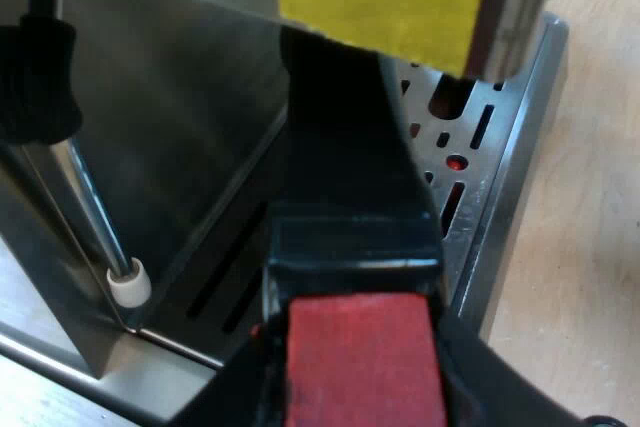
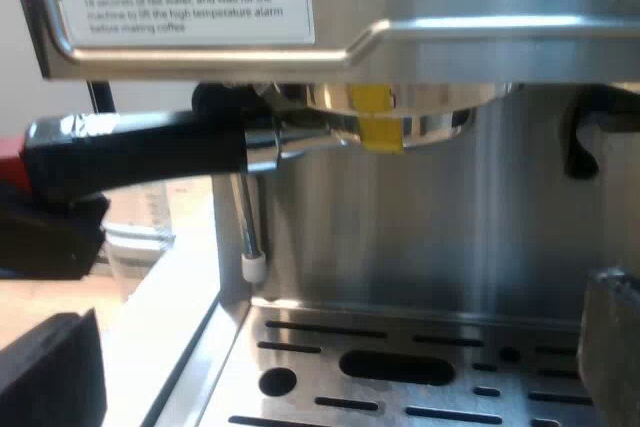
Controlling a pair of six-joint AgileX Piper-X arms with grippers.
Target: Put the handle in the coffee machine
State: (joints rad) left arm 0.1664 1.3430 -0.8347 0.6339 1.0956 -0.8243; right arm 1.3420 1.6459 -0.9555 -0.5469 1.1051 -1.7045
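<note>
Gripping the red end [image 1: 365,362] of the dark handle [image 1: 345,147], the left claw [image 1: 365,392] has a black finger pressed to each side of it. The holder [image 2: 385,122], marked with yellow tape [image 2: 372,112], sits up under the brew head at the espresso machine [image 2: 480,207] front. Facing the machine, the handle juts from it toward nine o'clock. The steam wand [image 2: 243,217] with its white tip [image 2: 253,267] hangs close under the handle, above the slotted drip tray [image 2: 400,367]. The right claw [image 2: 330,377] hovers in front of the tray at the holder's six o'clock, fingers wide apart, holding nothing. Pale wooden tabletop [image 1: 590,247] borders the tray.
</note>
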